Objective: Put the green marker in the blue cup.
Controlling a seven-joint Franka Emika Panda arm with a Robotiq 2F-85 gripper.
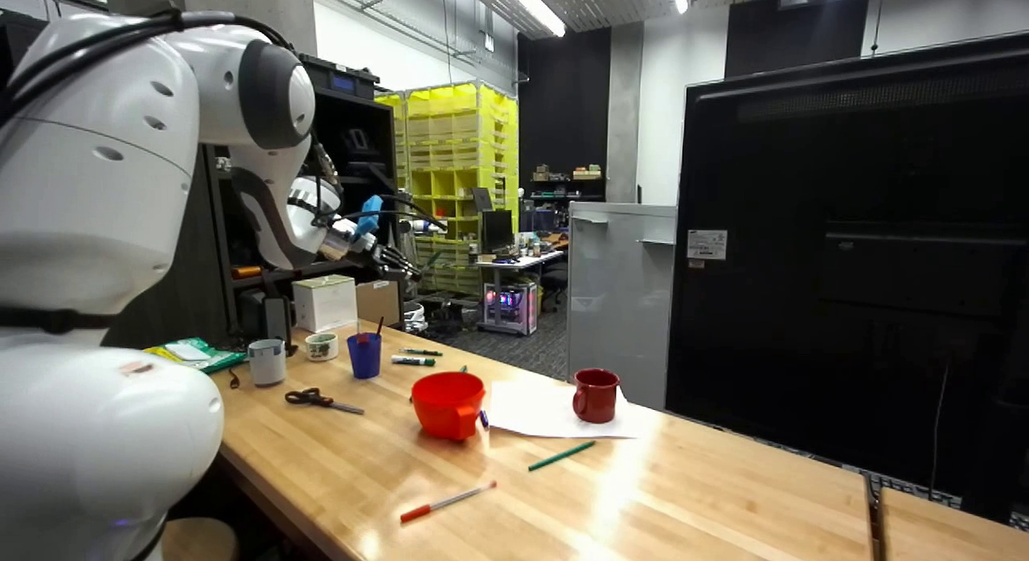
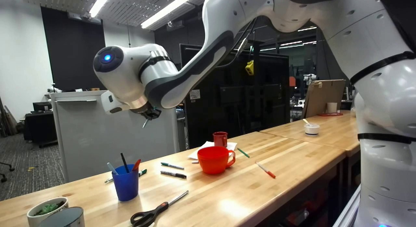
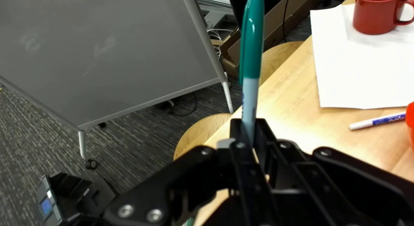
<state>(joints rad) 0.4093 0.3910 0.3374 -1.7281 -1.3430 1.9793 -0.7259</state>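
- Green at the cap and pale along the barrel, the green marker (image 3: 252, 67) is held up in the air by the gripper (image 3: 248, 132), whose two fingers we see clamped on that pale barrel.
- In an exterior view we make out the marker's pale end slanting down from the gripper, well apart from the tabletop (image 2: 208, 189).
- We find the blue cup (image 2: 126, 187) standing upright on the wood, well below the gripper, with a black stick (image 2: 124, 162), a red piece (image 2: 136, 164) and a pale rod (image 2: 112, 168) poking out of its top (three things, by our count).
- Near the cup we have scissors (image 2: 163, 206) lying flat, and a white mug (image 1: 267, 362) and a potted plant (image 1: 321, 347) stand near each other.
- Between the cup and the red bowl (image 2: 213, 160), we see a green-capped marker (image 2: 172, 166) and a black marker (image 2: 173, 174) lying just beside each other.
- The red bowl stands upright; just beside it, in the wrist view, lies a blue-and-white marker (image 3: 376, 121), and we cannot tell whether the two touch.
- We see the dark red mug (image 3: 376, 15) standing on the white paper (image 3: 355, 70), near the bowl.
- A dark green pen (image 1: 561, 456) lies near the paper, and a red pen (image 1: 448, 501) lies farther from it, both flat on the wood.
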